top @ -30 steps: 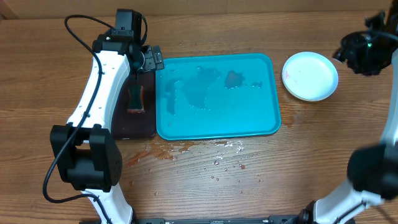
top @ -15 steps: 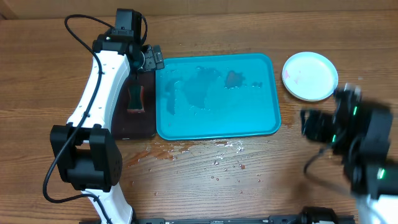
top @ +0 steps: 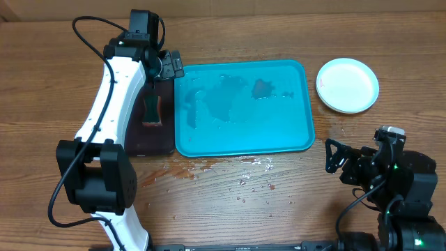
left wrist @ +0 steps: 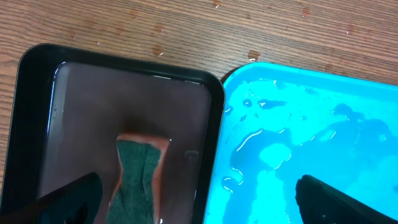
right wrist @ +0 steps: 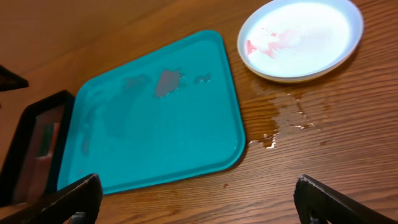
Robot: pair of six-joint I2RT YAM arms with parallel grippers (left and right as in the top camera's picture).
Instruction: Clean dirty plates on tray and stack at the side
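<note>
Left end effector (left wrist: 198,202) hangs open over the one sponge (left wrist: 140,174) left of the tray (top: 244,132). Right end effector (top: 332,156) sits raised, open, right of it. One plate (top: 347,85) showing.

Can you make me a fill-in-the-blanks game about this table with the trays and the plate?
The ___ lies in the black tray. The white plate bears a ___ smear. The turquoise tray holds puddles but no ___. The left gripper and right gripper both stand ___.
Missing words: sponge, red, plates, open.
</note>
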